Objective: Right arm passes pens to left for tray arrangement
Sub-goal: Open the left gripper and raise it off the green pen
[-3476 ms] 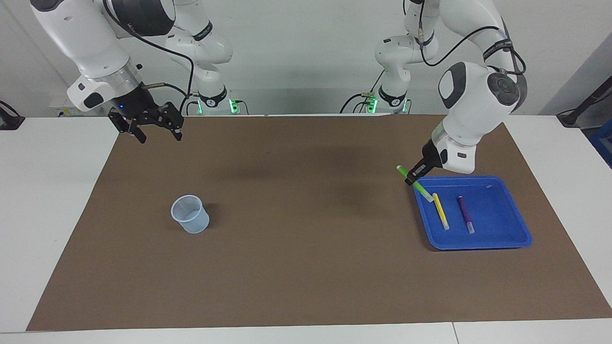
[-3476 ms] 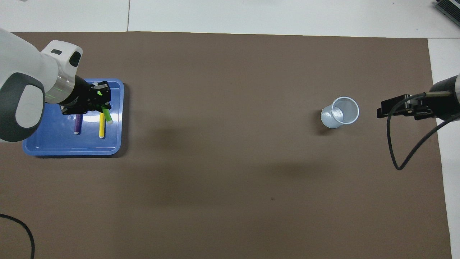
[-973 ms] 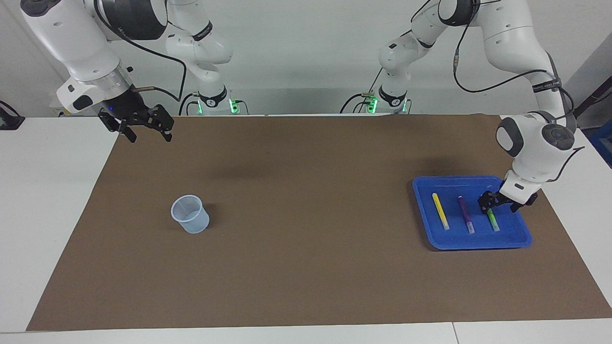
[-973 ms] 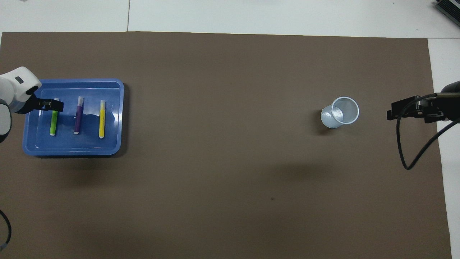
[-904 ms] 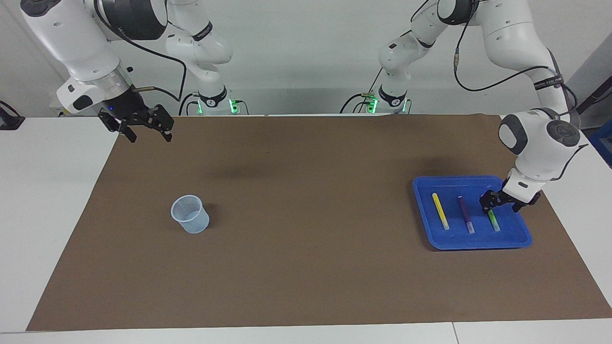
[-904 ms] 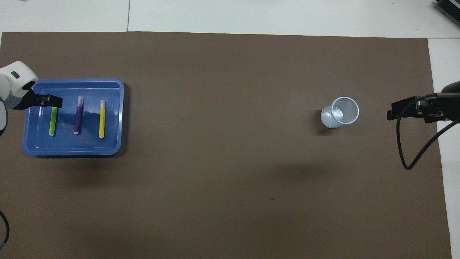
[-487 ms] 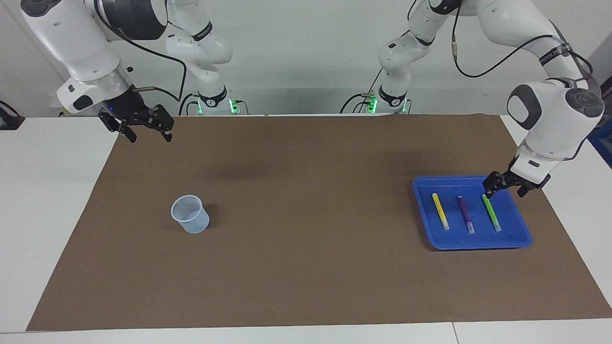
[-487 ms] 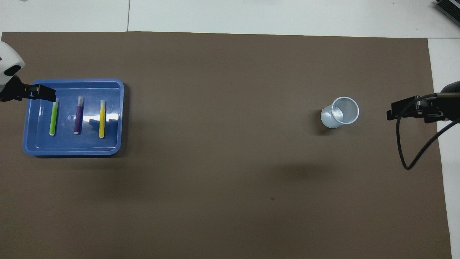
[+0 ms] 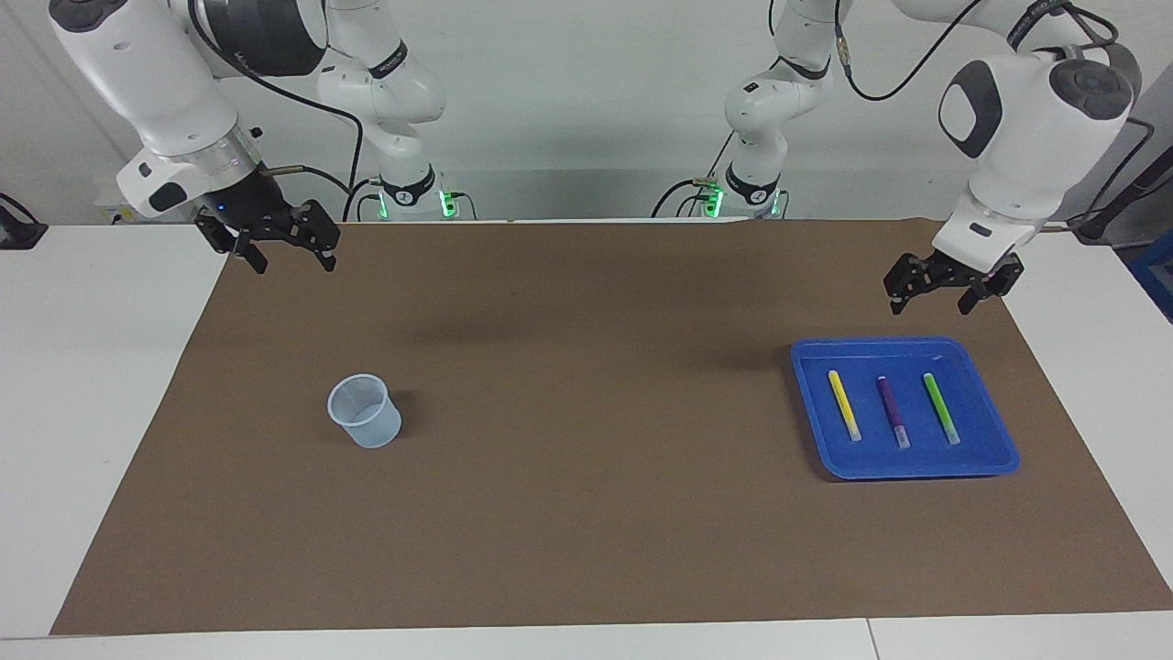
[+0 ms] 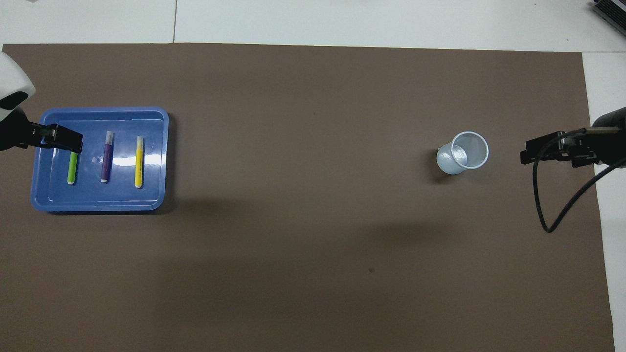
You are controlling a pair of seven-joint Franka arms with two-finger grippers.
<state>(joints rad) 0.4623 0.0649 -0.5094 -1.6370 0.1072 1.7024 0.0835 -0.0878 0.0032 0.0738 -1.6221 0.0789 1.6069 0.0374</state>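
Note:
Three pens lie side by side, apart, in the blue tray [image 9: 994, 454] at the left arm's end of the table: yellow [image 9: 844, 404], purple [image 9: 892, 410] and green [image 9: 941, 408]. My left gripper [image 9: 928, 302] hangs open and empty, well above the mat at the tray's robot-side edge. In the overhead view it covers the upper end of the green pen [image 10: 72, 170]. My right gripper [image 9: 293, 262], blue light on its wrist, hangs open and empty over the mat's edge at the right arm's end and waits.
A small translucent bluish cup [image 9: 367, 412] stands upright on the brown mat [image 9: 586, 458] toward the right arm's end, about as far from the robots as the right gripper. White table shows around the mat's edges.
My left gripper, open above the green pen in the tray a second ago, has risen and drawn back toward the robots. The three pens lie still. The right gripper has barely shifted.

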